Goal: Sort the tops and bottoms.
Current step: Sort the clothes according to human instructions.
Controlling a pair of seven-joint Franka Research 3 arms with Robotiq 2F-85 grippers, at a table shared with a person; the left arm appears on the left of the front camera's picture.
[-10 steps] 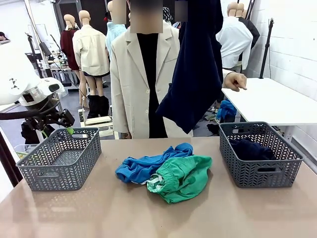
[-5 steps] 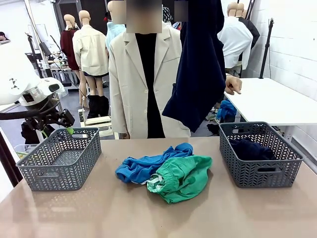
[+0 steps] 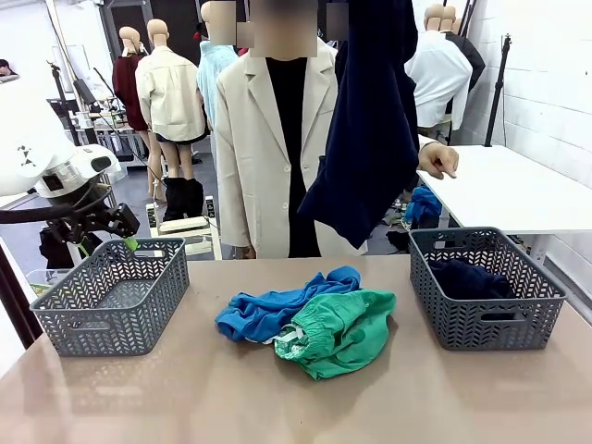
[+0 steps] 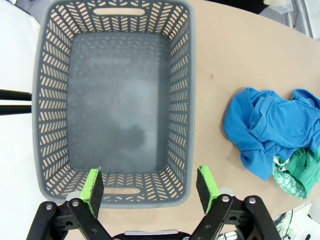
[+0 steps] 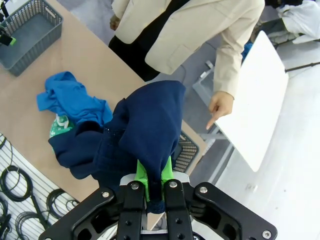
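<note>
Pinching the long navy bottoms [image 3: 370, 120] aloft, the right claw [image 5: 154, 175] is probably needing to lower them into the right-hand basket [image 3: 462, 328], left claw [image 4: 150, 186] hovering spread.

blue top [image 3: 268, 313] and green bottoms [image 3: 342, 329] lie crumpled, touching — navy bottoms [image 3: 370, 129] dangle high above.

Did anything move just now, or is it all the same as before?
The person shifted a little toward the picture's right, and the hanging navy garment swayed slightly. Nothing was grabbed or let go: the right gripper stays shut on it, the left gripper stays open above the left basket. The blue top and green bottoms lie unmoved.
</note>
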